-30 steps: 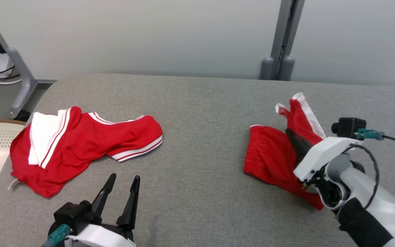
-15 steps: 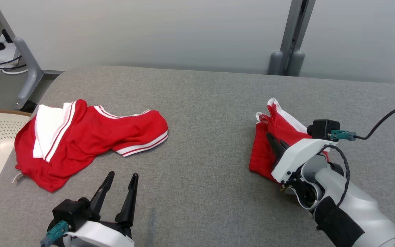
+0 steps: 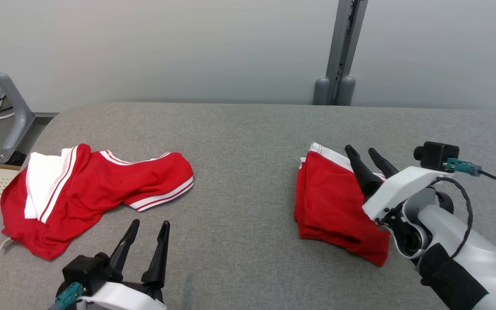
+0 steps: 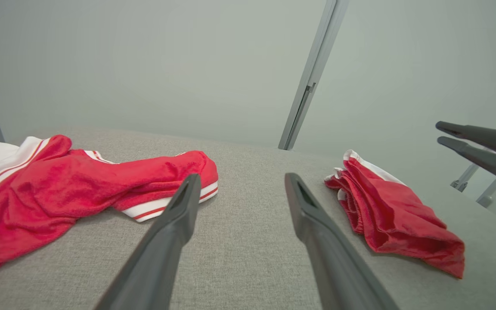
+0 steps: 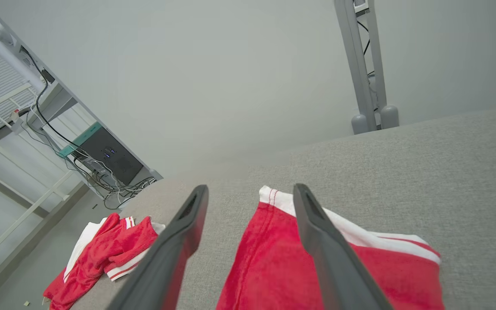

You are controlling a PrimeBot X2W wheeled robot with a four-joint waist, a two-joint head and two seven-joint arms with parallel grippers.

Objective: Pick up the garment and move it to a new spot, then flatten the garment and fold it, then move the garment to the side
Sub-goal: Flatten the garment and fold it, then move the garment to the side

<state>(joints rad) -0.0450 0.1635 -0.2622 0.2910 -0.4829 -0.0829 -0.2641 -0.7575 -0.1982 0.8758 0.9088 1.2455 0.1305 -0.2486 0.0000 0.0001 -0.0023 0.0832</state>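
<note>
Head view: folded red garment (image 3: 334, 206) sits on the right side of the grey table (image 3: 239, 129). The right gripper (image 3: 361, 150) hovers over it with jaws spread, gripping nothing, and the left gripper (image 3: 150, 224) is spread and idle too. Probably smartest to lift straight up so nothing snags the fold. Left wrist view adds the stacked layer edges (image 4: 343, 183). Right wrist view adds the white hem (image 5: 276, 197) beside its fingers (image 5: 317, 241).

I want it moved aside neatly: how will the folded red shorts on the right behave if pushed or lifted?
Likely floppy: the folded red shorts lie in loose layers, so lifting one edge would probably undo the fold. Pushed, they may bunch rather than slide, since the grey fabric tabletop looks grippy.
</note>
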